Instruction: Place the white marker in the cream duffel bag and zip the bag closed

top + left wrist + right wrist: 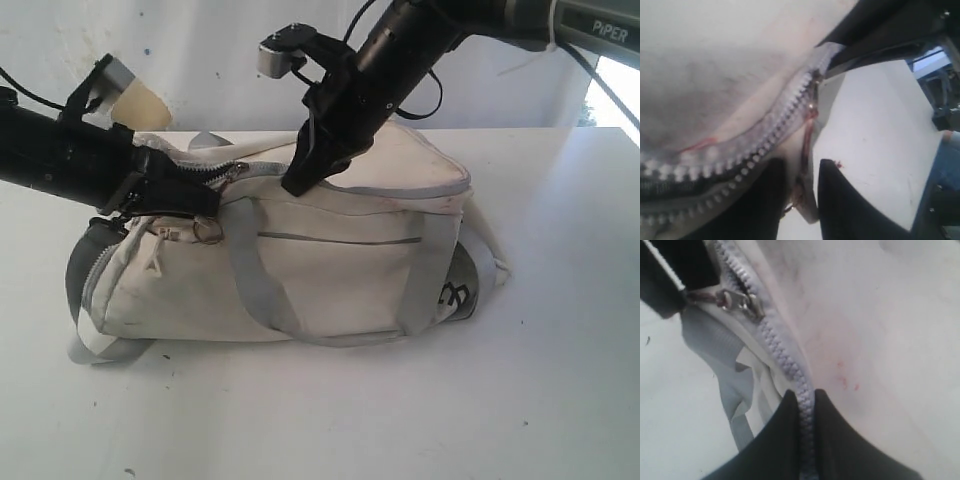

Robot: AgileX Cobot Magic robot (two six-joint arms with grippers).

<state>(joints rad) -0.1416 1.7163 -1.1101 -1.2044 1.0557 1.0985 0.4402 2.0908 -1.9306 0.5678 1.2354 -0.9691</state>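
Cream fabric duffel bag [330, 255] has its grey zipper [782, 355] part-closed, white marker unseen, likely inside; right pincer [807, 400] clamps the closed seam; left pincer [802, 180] straddles the pull [807, 135], grip unclear.

A plain white table [520, 380] fills the lower scene, with a few dark specks [128, 471] near its front edge. Behind it, a pale, scuffed wall [220, 60]. Bright daylight pours in from a window [612, 100] at far right, washing that corner out.

cream duffel bag [340, 275] matt grubby cloth; zipper slider [740, 302] shiny metal; table [560, 380] smooth white
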